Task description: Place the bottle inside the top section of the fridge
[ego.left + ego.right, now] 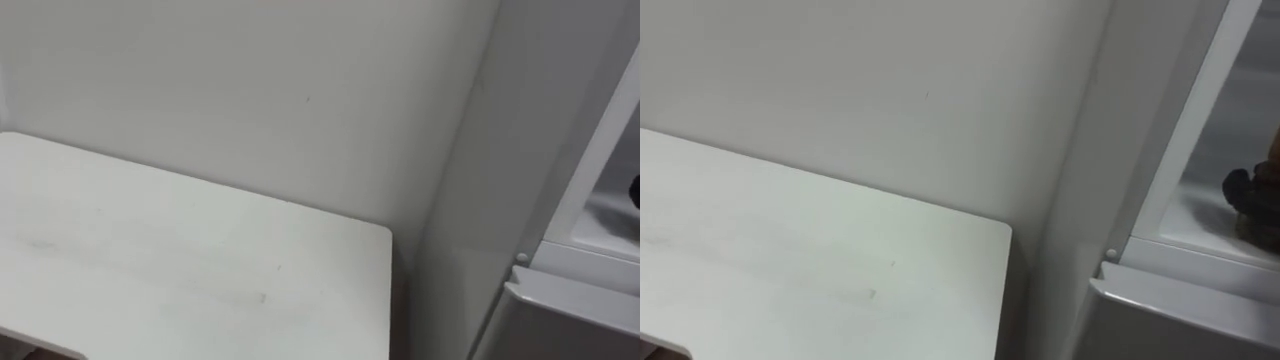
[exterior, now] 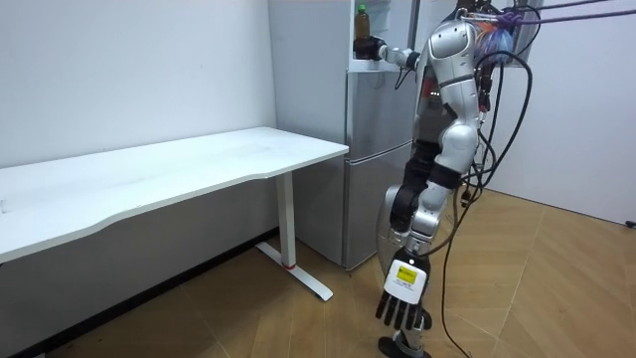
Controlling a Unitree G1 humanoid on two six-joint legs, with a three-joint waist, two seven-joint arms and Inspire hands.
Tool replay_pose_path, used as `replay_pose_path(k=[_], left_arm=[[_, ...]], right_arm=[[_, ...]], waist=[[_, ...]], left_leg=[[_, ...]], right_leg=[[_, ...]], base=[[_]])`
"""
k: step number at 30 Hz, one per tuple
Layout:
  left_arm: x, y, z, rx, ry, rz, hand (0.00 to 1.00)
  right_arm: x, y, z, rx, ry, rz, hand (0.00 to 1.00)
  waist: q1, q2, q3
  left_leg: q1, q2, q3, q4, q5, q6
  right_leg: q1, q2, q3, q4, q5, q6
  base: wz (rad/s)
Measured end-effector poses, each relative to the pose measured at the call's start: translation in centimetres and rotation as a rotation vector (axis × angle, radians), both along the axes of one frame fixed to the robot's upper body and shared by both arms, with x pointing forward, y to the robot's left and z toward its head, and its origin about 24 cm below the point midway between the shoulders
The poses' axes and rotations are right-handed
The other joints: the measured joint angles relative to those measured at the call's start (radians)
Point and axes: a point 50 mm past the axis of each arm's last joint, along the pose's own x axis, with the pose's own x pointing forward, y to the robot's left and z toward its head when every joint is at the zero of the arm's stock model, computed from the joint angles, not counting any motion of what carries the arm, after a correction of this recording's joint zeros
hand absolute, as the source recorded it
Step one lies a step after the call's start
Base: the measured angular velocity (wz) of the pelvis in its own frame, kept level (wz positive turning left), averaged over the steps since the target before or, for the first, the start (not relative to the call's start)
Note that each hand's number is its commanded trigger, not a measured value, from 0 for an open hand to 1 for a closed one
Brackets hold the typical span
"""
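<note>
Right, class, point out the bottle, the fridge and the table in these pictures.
bottle (image 2: 362, 22): room view, on its body, standing in the upper compartment.
fridge (image 2: 373, 169): room view, on the front of its lower door.
table (image 2: 199, 164): room view, on the bare white top.

Smooth matt white tabletop (image 1: 150, 250), satin grey metal fridge (image 2: 378, 159) (wood-plank floor (image 2: 566, 278))

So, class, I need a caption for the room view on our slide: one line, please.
Robot stands beside the fridge, right hand at the bottle in the upper compartment, left hand hanging open.
</note>
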Motion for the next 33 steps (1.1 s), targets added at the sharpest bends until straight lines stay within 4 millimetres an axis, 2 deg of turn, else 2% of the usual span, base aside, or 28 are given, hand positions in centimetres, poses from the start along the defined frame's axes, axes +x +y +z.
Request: replay_pose_path(k=[1, 2, 3, 4, 5, 19, 33], left_arm=[[-0.01, 0.0, 0.0, 0.0, 0.001, 0.001, 0.0], [0.03, 0.0, -0.01, 0.0, 0.001, 0.001, 0.0], [0.04, 0.0, 0.0, 0.0, 0.002, 0.002, 0.0], [0.08, 0.07, 0.02, 0.002, 0.0, 0.004, 0.0], [0.12, 0.14, 0.06, 0.005, -0.003, 0.009, 0.0], [-0.29, 0.22, 0.09, 0.016, 0.022, 0.048, 0.0], [-0.02, 0.3, 0.13, 0.032, -0.01, 0.073, 0.0]], right_arm=[[0.05, -0.04, 0.13, 0.001, -0.004, -0.005, 0.64], [0.13, -0.01, 0.33, 0.0, -0.01, -0.008, 0.52], [0.19, 0.03, 0.45, 0.0, -0.014, -0.007, 0.22], [0.23, 0.05, 0.55, -0.002, -0.019, -0.006, 0.05], [0.23, 0.06, 0.56, -0.003, -0.021, -0.006, 0.0], [0.56, -0.26, 0.1, -0.07, 0.036, -0.012, 0.0], [0.8, 0.12, 0.29, -0.111, 0.029, 0.036, 0.0]], waist=[[-0.001, 0.004, -0.001], [-0.001, 0.01, -0.0002], [0.0, 0.012, -0.0002], [-0.001, 0.016, -0.0006], [-0.001, 0.017, -0.0008], [0.041, 0.014, 0.0008], [0.037, 0.013, 0.0023]], left_leg=[[-0.008, 0.001, -0.004, 0.007, -0.001, 0.0], [-0.013, 0.003, -0.005, 0.011, -0.001, -0.001], [-0.015, 0.003, -0.006, 0.011, 0.0, -0.001], [-0.018, 0.003, -0.008, 0.012, 0.001, -0.002], [-0.019, 0.003, -0.013, 0.013, 0.002, -0.003], [-0.035, 0.017, -0.015, 0.033, 0.005, -0.02], [-0.032, 0.019, -0.02, 0.026, 0.011, -0.029]], right_leg=[[0.0, 0.001, 0.0, -0.004, 0.003, 0.0], [0.0, 0.004, -0.002, -0.015, 0.01, -0.001], [0.0, 0.005, -0.005, -0.016, 0.012, -0.003], [0.0, 0.004, -0.01, -0.018, 0.014, -0.004], [0.001, 0.004, -0.014, -0.019, 0.014, -0.004], [0.004, 0.017, -0.024, -0.051, 0.026, -0.021], [0.006, 0.025, -0.023, -0.062, 0.026, -0.03]], base=[[0.09], [0.06], [0.03], [0.04], [0.07], [0.0], [0.0]])
